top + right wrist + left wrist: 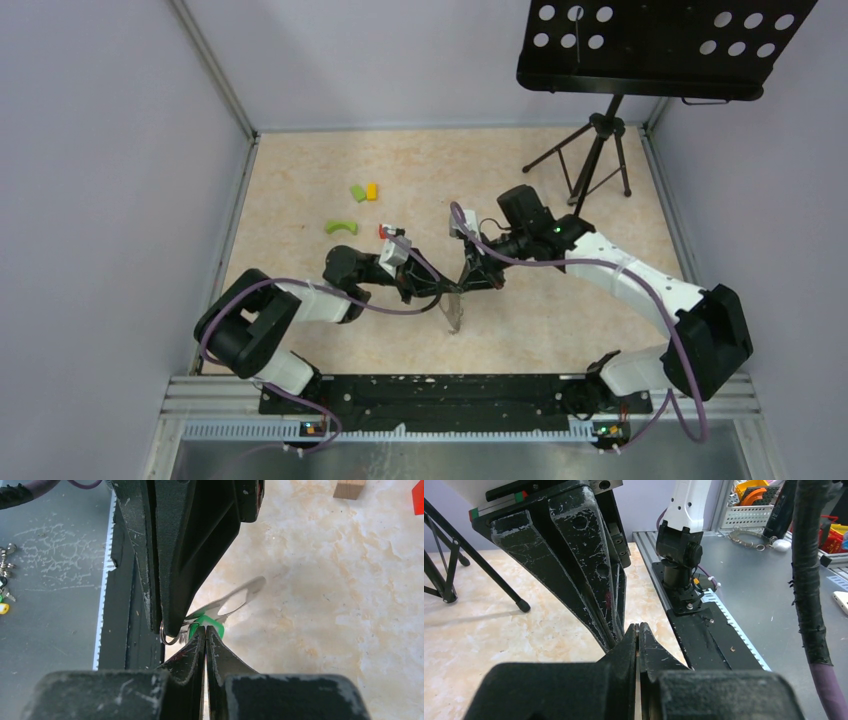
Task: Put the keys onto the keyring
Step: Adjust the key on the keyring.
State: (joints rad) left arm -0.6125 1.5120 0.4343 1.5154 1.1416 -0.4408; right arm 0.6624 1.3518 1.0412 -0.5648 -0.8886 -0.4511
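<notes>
- Top view: the left hand (440, 290) and the right hand (470, 278) meet tip to tip over the middle of the pale marbled counter (560, 330); a grey shadow shows just on the near side of where they meet; a small green block (357, 192) and a small orange-yellow block (371, 190) lie side by side further back, with a green arch-shaped piece (341, 227) and a small red piece (384, 231) nearer the left arm; a black perforated music stand (660, 45) stands at the far right corner
- Left wrist view: the left hand's two black fingers (626, 645) are pressed fully together; the scratched black fingers (584, 570) of the right hand cross just above them, their tips touching; no key or ring can be made out here, so this view does not tell what is gripped
- Right wrist view: the right hand's jaws are shut, and a bright green plastic tag (216, 626) on the key shows on both sides of the tips, so it seems pinched there; the key blade shows to the left of the tag, by the left hand's tips; the left hand is also shut, with a thin grey wire keyring (169, 639) curling out at its tip, apparently nipped; a tan wooden block (350, 487) lies at the top edge
</notes>
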